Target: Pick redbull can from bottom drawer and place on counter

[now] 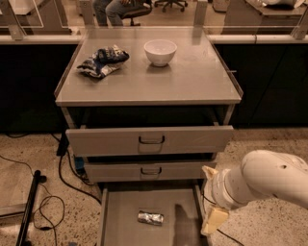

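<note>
The redbull can (150, 217) is lying on its side on the floor of the bottom drawer (122, 218), roughly mid-width. Nothing is touching it. The drawer is pulled well out, and there's a dark shadow on its floor just right of the can.

The gripper (207, 201) sits off the drawer's right edge, outside the side wall, about level with the can but clearly apart from it. The fingers (215, 219) are spread wide with nothing between them: one cream tip points up near the middle drawer's right corner, and the other hangs down by the bottom drawer's wall. The fat white arm (269, 180) comes in from the right.

Above that, the middle drawer (120, 171) looks nearly closed and the top drawer (192, 139) is out a bit, both with dark loop handles.

Up on the table (192, 81) there's a white bowl (160, 51) toward the back, upright, and a blue-and-white chip bag (102, 61) to its left, well apart from it.

On the speckled floor left of the cabinet there are some black cables (50, 204) and a black pole (28, 211). Somebody's sitting in a chair (120, 7) behind the table.
</note>
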